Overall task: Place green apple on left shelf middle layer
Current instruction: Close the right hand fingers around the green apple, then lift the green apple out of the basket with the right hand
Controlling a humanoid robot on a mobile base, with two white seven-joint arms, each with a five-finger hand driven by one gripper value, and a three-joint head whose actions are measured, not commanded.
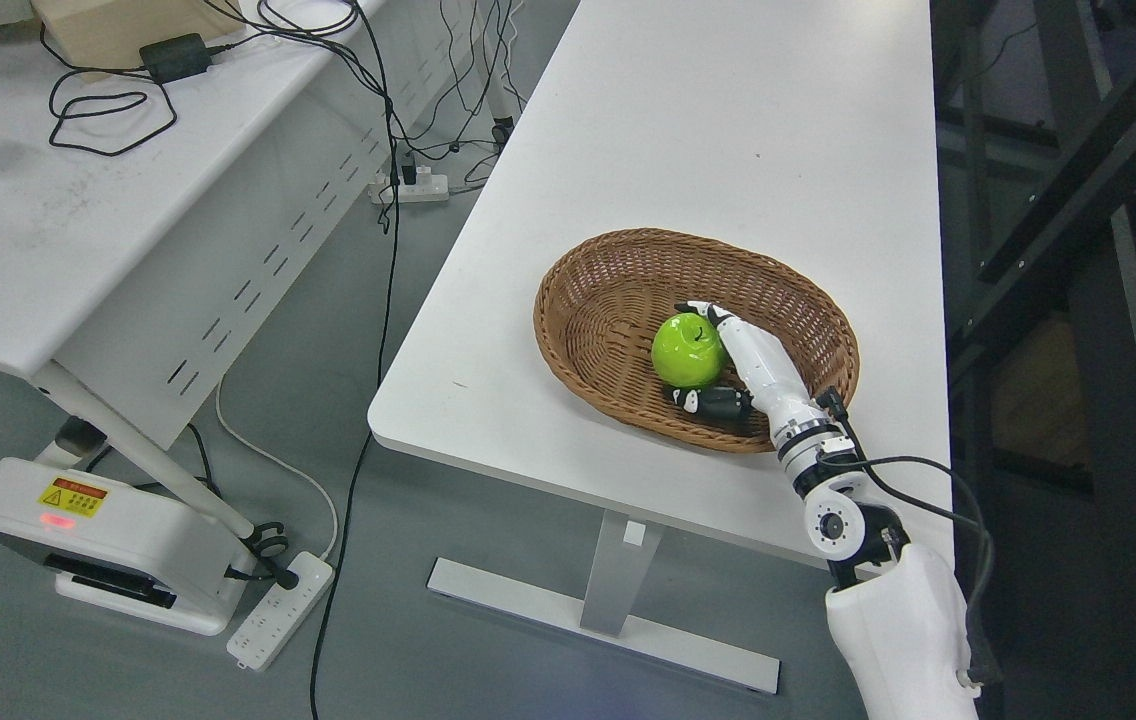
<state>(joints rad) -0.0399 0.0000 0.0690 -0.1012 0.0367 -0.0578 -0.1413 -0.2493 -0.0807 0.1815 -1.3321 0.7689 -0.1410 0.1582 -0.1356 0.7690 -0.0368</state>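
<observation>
Right hand cups the green apple in a basket near the desk's front edge, fingers apparently touching it; palm hidden.

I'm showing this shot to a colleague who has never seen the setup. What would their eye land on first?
Most likely the bright green apple, lying in the brown wicker basket near the front edge of the white table. Next, the robot's white right hand, reaching in from the lower right with its fingers around the apple. After that, the tangle of black cables hanging between the two tables at upper left.
</observation>
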